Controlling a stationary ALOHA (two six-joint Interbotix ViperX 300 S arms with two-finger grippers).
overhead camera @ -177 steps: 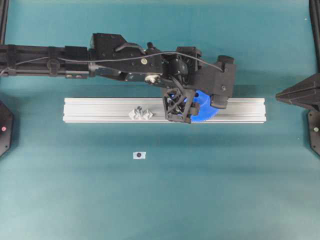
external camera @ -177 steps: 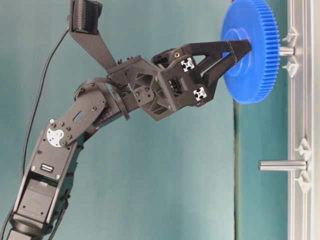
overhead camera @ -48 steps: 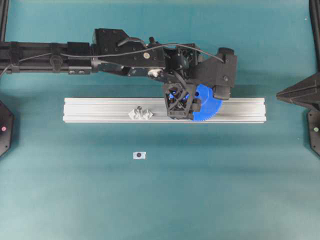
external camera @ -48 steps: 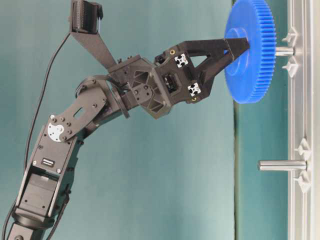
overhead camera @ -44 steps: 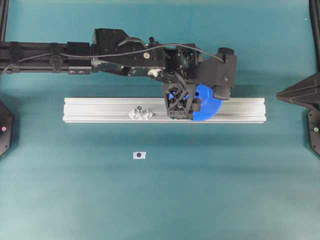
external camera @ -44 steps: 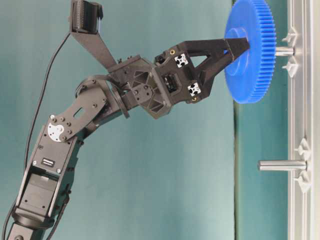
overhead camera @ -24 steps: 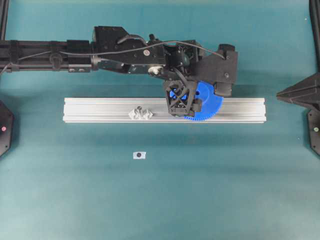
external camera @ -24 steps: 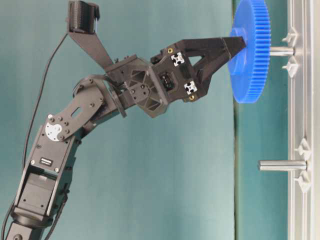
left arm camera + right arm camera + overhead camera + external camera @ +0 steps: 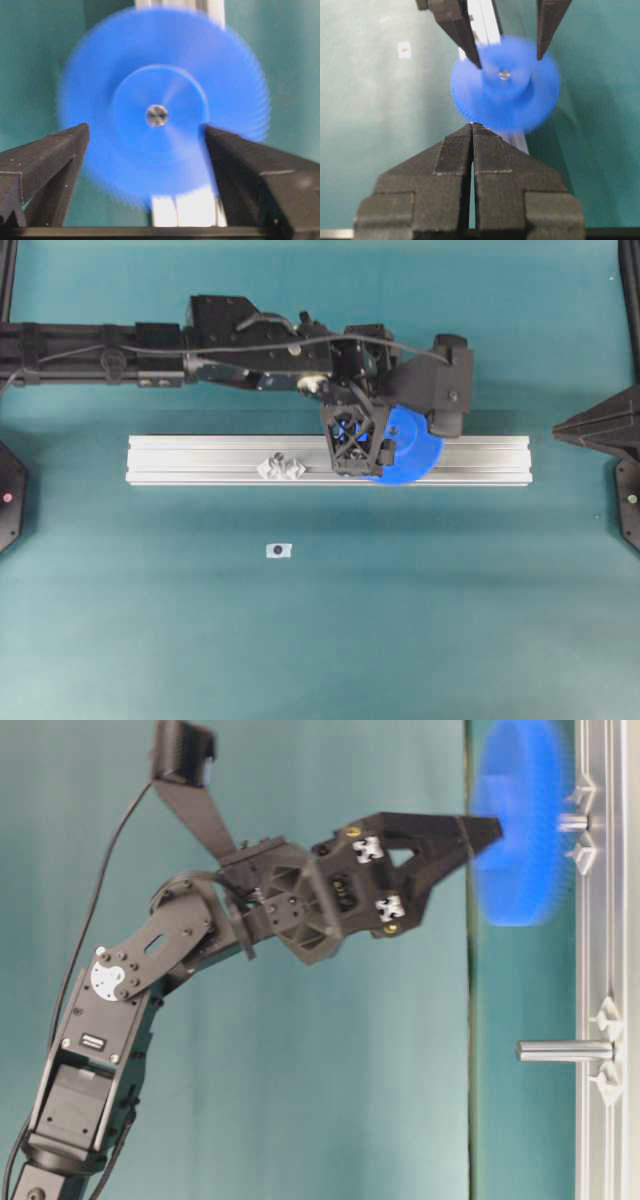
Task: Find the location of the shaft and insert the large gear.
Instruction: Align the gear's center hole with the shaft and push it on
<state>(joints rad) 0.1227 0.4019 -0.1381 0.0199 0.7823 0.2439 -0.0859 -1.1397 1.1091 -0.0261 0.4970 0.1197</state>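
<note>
Teal matting is covering the whole surface (image 9: 400,620), and lying nearest the overhead camera's lower edge is a small white tag (image 9: 279,551), well apart from the work. Beyond it the aluminium rail (image 9: 200,460) is stretching across the middle, carrying a spare clear-footed peg (image 9: 281,466). Further along the rail, the large gear (image 9: 412,455) is sitting on the shaft (image 9: 157,115), whose tip is showing through the centre hole in the left wrist view. The gear is blurring in three views, so it looks to be spinning or settling freely on the shaft.

The left fingers (image 9: 42,160) are standing wide, flanking the hub without touching it; the left gripper (image 9: 478,828) is hovering just off the gear's face. The right fingers (image 9: 472,150), watching from behind, are pressed together and holding nothing.

Judging by this, insertion seems only partly done; working the gear further down the shaft looks left.

Half a second ago the fingers were pinching the hub and the gear's teeth were reading sharp; now the grip is released and the disc is smearing.
</note>
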